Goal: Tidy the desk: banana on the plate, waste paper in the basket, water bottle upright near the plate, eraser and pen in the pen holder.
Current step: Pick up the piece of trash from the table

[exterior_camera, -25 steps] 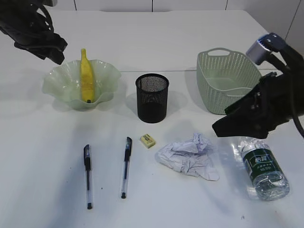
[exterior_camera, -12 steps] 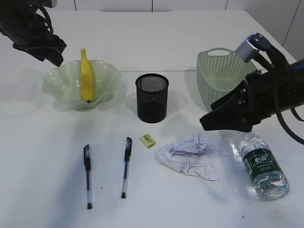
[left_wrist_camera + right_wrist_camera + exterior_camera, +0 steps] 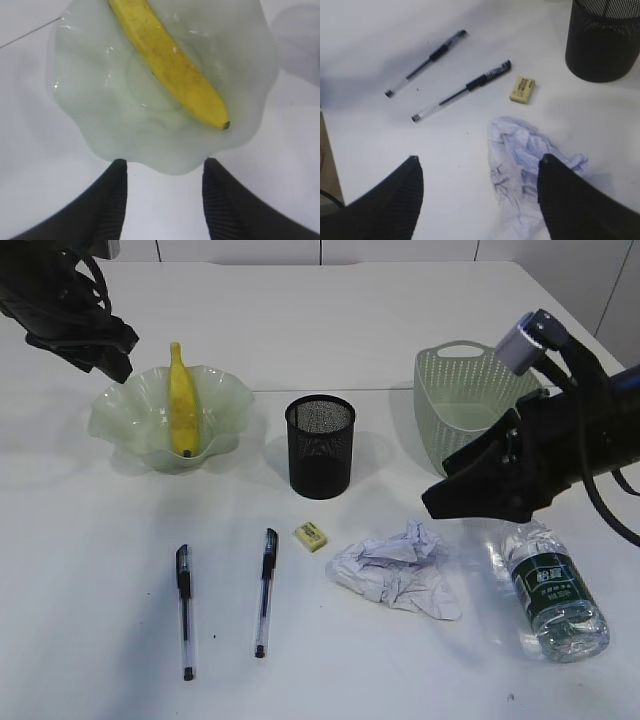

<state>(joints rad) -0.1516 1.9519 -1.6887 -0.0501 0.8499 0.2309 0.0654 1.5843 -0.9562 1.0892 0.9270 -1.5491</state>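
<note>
- The right gripper [image 3: 436, 502], jaws spread and empty, has swung in over the waste paper [image 3: 397, 566], lying between the eraser [image 3: 311, 535] and the toppled water bottle [image 3: 553, 592]: likely the paper pickup.
- The left gripper [image 3: 165, 167], jaws parted and empty, is hovering by the plate [image 3: 120, 420] holding the banana [image 3: 183, 400].
- Two pens [image 3: 264, 590] are lying on the tabletop [image 3: 330, 320]; the basket [image 3: 450, 410] is sitting just behind the right arm.

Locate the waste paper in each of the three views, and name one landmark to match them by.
Exterior view: waste paper lies low and right of centre on the desk, below the pen holder.
Left wrist view: not in it; only the plate and banana show.
Right wrist view: waste paper sits bottom centre-right, ahead of the open right claw.
Shared landmark: the eraser, just left of the paper in the exterior view.
</note>
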